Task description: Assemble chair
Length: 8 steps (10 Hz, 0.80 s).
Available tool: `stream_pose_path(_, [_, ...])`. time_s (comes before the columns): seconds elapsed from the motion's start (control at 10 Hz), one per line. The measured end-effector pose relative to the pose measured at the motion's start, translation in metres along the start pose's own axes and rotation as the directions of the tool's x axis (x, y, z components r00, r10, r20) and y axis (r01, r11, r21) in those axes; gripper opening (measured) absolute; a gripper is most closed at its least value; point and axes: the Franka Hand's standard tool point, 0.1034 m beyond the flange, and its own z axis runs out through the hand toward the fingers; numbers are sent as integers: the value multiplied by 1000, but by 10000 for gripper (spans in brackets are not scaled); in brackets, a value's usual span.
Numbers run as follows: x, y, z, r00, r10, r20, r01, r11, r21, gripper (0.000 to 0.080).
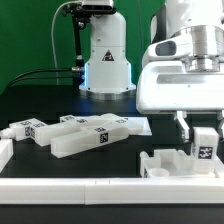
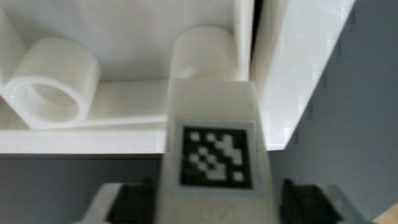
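Claw (image 1: pixel 203 138) opening around a tagged chair bar (image 1: pixel 206 150), at the exterior view's right, over a walled chair part (image 1: pixel 160 163) resting on the surface (image 1: pixel 40 100). The bar stands roughly upright, long axis straight out from the claw. Only the wrist view shows a round peg (image 2: pixel 54 90) lying in the walled part's recess. Only the exterior view shows the loose parts (image 1: pixel 85 135), well apart from the claw.

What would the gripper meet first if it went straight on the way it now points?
The gripper points down; its tagged white part would likely hit the white panel beneath first, though depth is unclear.
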Motion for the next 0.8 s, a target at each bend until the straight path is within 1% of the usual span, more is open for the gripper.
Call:
stream_pose_path(0.1, [-1, 1, 0, 1000, 1, 10, -1, 1000, 0, 488])
stream_pose_path(0.2, [3, 5, -2, 998, 18, 63, -18, 1000, 3, 488])
stream_pose_path(0.3, [11, 10, -3, 994, 38, 102, -39, 999, 6, 616])
stream_pose_path(0.4, [15, 11, 0, 981, 53, 186, -56, 998, 12, 639])
stream_pose_path(0.5, [16, 10, 1, 958, 66, 279, -74, 997, 18, 647])
stream_pose_path(0.6, [15, 10, 3, 940, 91, 329, -102, 995, 15, 647])
stream_pose_path(0.7, [3, 2, 6, 880, 137, 455, -150, 989, -8, 649])
stream_pose_path(0.8, [5, -3, 9, 857, 149, 493, -162, 987, -16, 649])
